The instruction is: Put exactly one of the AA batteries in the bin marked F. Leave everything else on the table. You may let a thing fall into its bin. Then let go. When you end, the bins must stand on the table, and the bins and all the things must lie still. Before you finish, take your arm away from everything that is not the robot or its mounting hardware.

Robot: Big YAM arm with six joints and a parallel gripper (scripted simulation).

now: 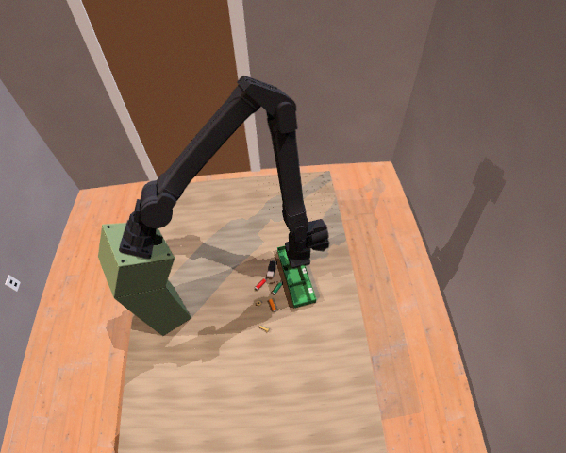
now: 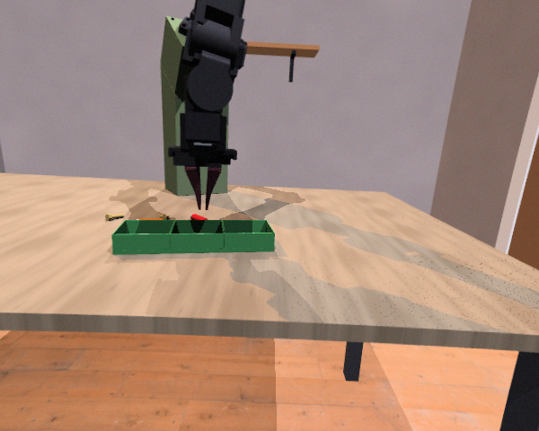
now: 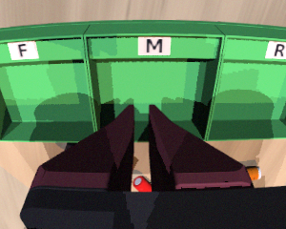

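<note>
The pincer (image 2: 202,206) hangs slightly open, probably holding nothing; it should spread, then descend squarely over the red battery (image 1: 259,284).

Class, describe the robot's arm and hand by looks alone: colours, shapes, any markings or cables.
The arm is matt black with boxy links and rounded joints, mounted on an olive-green pedestal. The hand has two dark maroon fingers tapering to points. No cables or markings show.
</note>
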